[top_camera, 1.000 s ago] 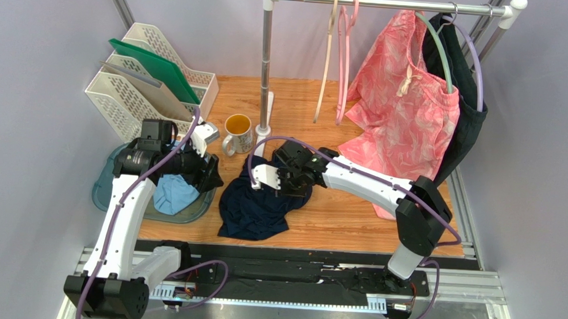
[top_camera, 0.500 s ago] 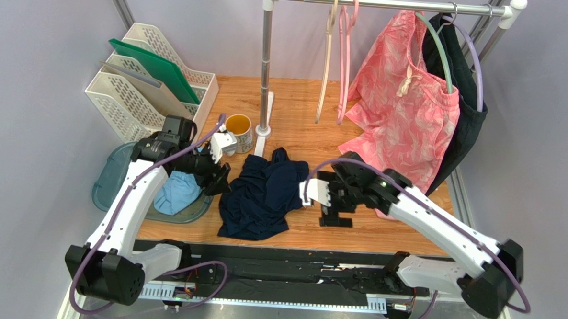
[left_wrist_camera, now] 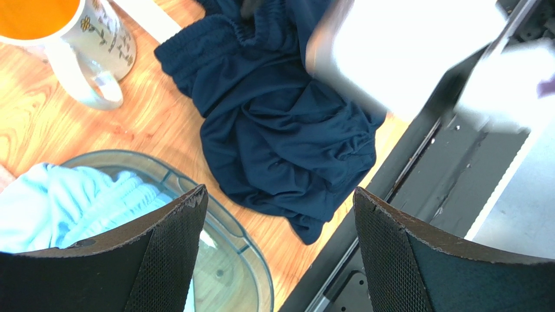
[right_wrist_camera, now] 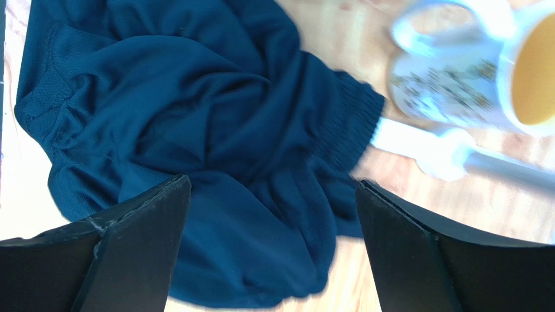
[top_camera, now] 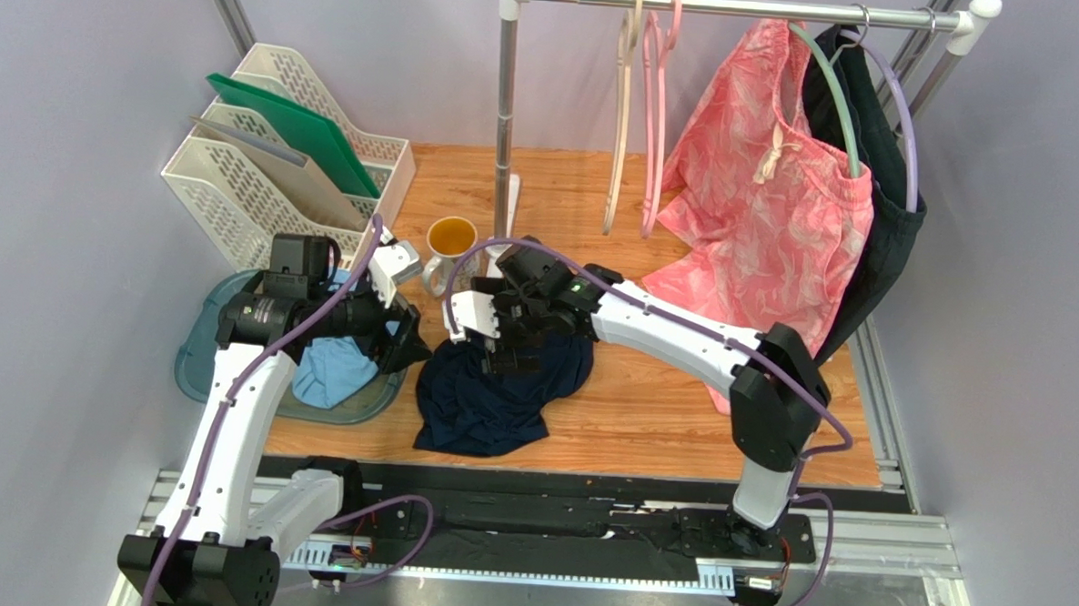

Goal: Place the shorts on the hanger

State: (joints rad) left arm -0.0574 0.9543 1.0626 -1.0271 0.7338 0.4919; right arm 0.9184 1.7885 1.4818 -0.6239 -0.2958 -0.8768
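Observation:
The dark navy shorts (top_camera: 493,397) lie crumpled on the wooden table near its front edge, and both wrist views show them (left_wrist_camera: 280,130) (right_wrist_camera: 195,123). My right gripper (top_camera: 492,331) hovers open over their upper part, fabric showing between its fingers (right_wrist_camera: 273,188) without being pinched. My left gripper (top_camera: 401,341) is open just left of the shorts, above the tray's rim, with nothing between its fingers (left_wrist_camera: 277,195). The pink hanger (top_camera: 653,131) hangs bare on the rail at the back, beside a beige hanger (top_camera: 621,129).
A mug (top_camera: 452,249) with an orange inside stands by the rack's post (top_camera: 504,138). A teal tray (top_camera: 201,359) holds a light-blue garment (top_camera: 330,369). White file baskets (top_camera: 285,155) stand at the back left. Pink patterned shorts (top_camera: 768,218) and a dark garment (top_camera: 897,223) hang at the right.
The right gripper went from shut to open, swung out to the right, then came back over the shorts. The left arm reached toward the mug and drew back. The shorts stayed as they lay.

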